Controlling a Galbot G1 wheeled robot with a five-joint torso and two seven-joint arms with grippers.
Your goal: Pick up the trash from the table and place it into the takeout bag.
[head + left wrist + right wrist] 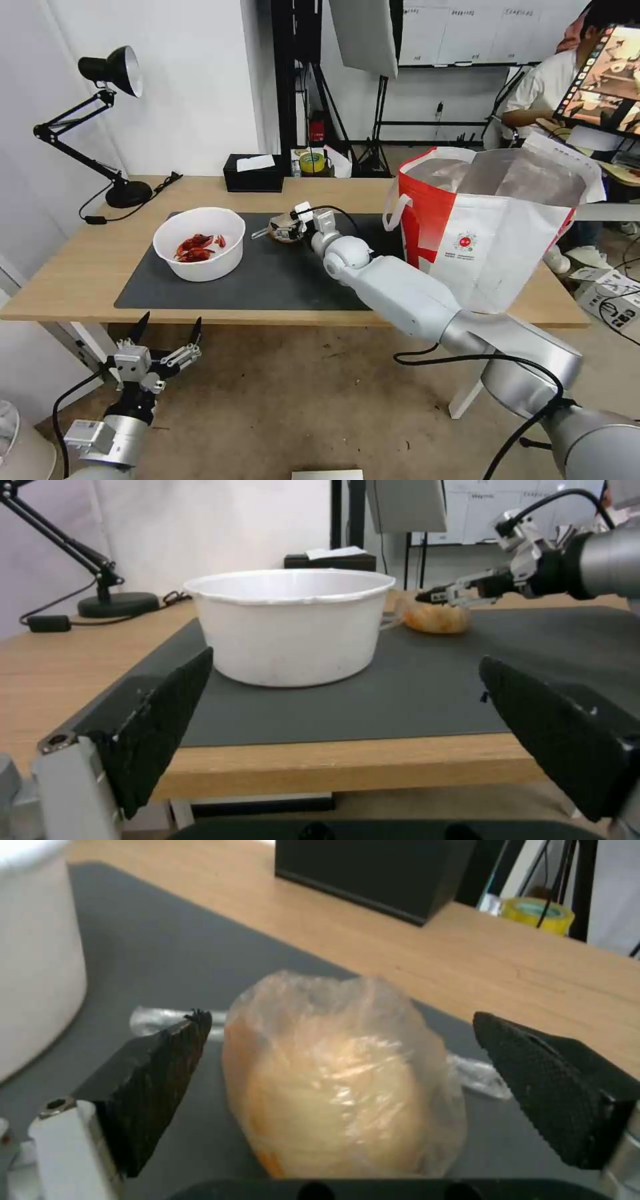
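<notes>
The light-wood table [80, 280] carries a dark grey mat [267, 280], a black desk lamp [127, 193], a black tissue box [252, 175] and the takeout bag [493, 233].

Glossy white-and-silver arms, black cables, black ridged wedge fingers [553, 1090].

a white wall [200, 80] is seen behind, a black desk lamp [110, 73] is set by it, and a brown floor [300, 400] is spread below.
</notes>
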